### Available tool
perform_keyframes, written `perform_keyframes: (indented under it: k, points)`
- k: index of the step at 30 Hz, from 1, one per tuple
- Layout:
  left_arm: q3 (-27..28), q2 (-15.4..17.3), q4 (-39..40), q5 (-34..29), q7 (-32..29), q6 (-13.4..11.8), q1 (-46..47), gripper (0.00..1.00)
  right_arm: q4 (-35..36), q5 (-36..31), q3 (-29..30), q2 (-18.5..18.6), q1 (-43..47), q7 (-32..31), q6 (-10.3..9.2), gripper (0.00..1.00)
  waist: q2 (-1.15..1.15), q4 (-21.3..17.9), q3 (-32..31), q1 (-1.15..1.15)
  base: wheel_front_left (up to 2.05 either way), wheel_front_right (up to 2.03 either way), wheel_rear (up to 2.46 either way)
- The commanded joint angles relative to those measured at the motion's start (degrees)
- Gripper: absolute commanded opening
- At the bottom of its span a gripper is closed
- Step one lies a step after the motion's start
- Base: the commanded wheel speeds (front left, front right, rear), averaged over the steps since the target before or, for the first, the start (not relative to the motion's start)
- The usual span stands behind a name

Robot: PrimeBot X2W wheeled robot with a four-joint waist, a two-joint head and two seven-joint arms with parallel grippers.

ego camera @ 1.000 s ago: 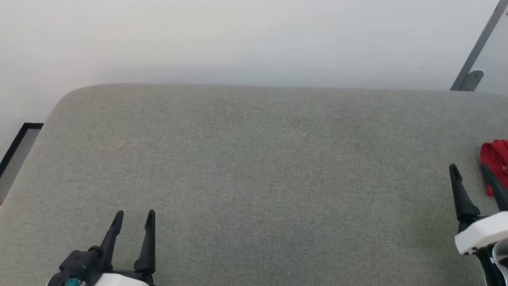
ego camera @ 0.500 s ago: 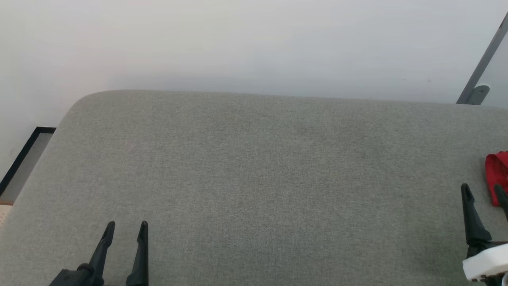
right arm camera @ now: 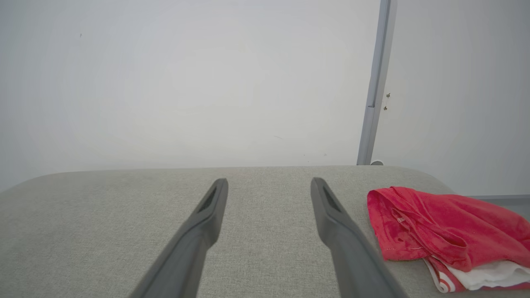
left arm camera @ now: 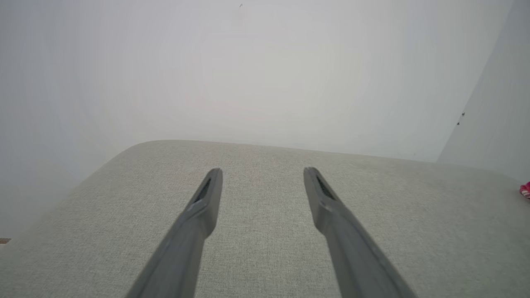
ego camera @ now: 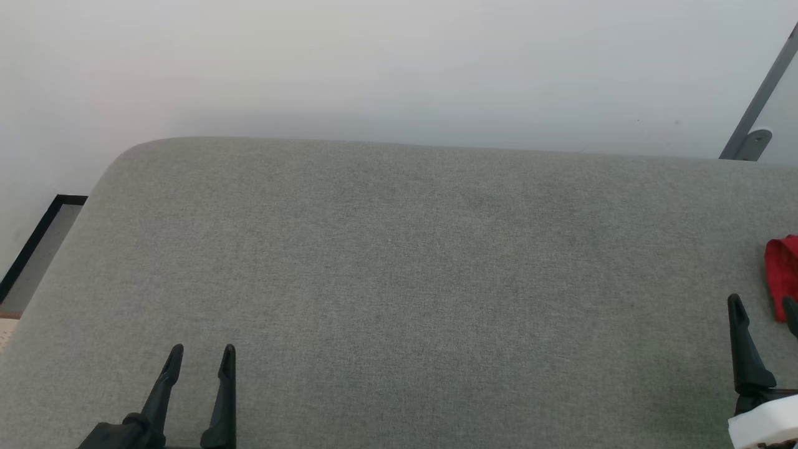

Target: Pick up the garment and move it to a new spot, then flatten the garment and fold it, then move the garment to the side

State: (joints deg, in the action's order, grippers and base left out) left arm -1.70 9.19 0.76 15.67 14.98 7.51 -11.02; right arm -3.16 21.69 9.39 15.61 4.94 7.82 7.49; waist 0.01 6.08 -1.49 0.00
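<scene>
grey woven fabric covers the padded surface (ego camera: 399,280) in front of me, which has rounded corners. behind it stands a plain white wall (ego camera: 399,62). one grey metal post (ego camera: 759,93) runs up the wall at the right. one garment (right arm camera: 445,225), red with some white and striped trim, lies crumpled on the surface near its far right corner, just beside my right gripper (ego camera: 764,304). my left gripper (ego camera: 203,350) is well apart from it. on both grippers the two fingers are spread apart and hold nothing.
</scene>
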Motion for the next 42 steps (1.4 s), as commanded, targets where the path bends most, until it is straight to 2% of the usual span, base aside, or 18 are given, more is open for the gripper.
perform_keyframes:
  k: [1,23,24,28,42]
  points:
    - [0.2,0.0,0.2,-0.1,0.3,-0.1,-0.6,1.00,0.5,-0.4,0.3,-0.3,0.4,-0.3,0.00,1.00,-0.01,0.0,0.0,0.00,0.00,0.00,0.00]
    - [0.5,-0.9,1.4,-0.7,0.3,-0.1,-1.0,1.00,2.4,0.0,0.7,-1.2,1.5,-0.5,0.00,1.00,-0.01,0.2,0.0,0.00,0.00,0.00,0.00]
    - [0.2,-0.8,1.1,-0.1,0.0,0.0,-0.6,0.00,2.1,0.0,0.4,-1.1,0.8,-0.5,0.00,0.00,-0.01,0.2,0.0,0.00,0.00,0.00,0.00]
    - [-0.1,-1.4,-0.2,0.7,-0.2,0.0,-1.0,0.00,0.6,0.7,0.2,-1.9,1.0,-0.7,0.00,0.00,-0.01,0.1,0.0,0.00,0.00,0.00,0.00]
    - [0.5,-1.4,-3.1,16.9,-3.6,0.0,2.7,0.00,-1.6,14.7,-0.4,-4.0,-1.6,-3.5,0.00,0.00,-0.01,-0.6,0.2,0.00,0.00,0.00,0.00]
